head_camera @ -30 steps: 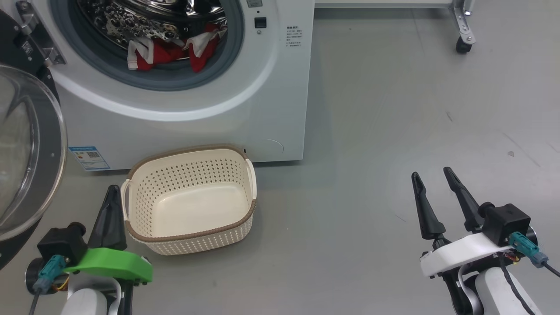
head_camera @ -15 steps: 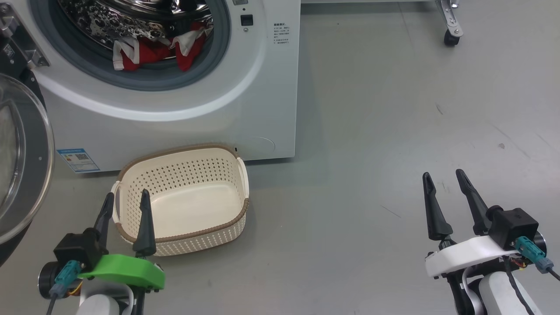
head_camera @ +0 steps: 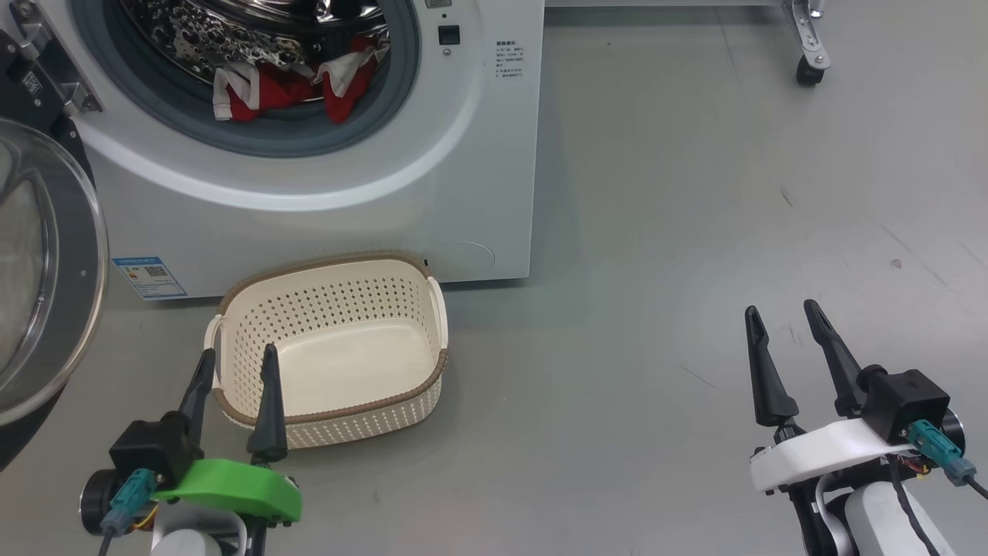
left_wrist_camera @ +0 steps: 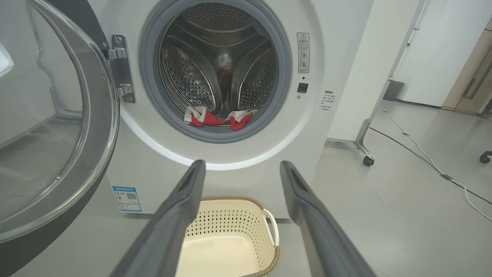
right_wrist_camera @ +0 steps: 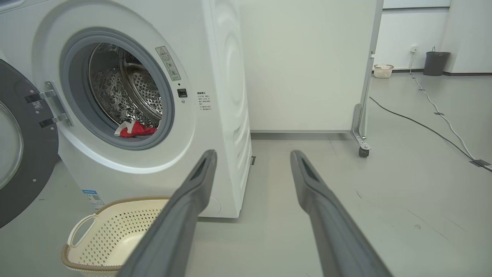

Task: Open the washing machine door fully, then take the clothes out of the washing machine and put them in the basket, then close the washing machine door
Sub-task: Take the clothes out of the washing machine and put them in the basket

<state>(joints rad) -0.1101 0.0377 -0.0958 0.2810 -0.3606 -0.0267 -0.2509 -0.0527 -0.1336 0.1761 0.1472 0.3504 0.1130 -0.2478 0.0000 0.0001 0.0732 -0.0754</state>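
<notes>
The white washing machine stands at the upper left, and its round door is swung wide open to the left. Red and white clothes lie at the front of the steel drum, also seen as clothes in the left wrist view. On the floor in front sits the cream basket, with nothing in it. My left gripper is open, low at the basket's near left corner. My right gripper is open over bare floor far to the right, holding nothing.
A white panel on a castor stands behind and right of the washer. Cables run along the floor at the far right. Grey floor spreads to the right of the washer.
My left gripper's fingers have gone from shut to open and it sits a little nearer the basket. The head camera shifted slightly; the right gripper barely moved.
</notes>
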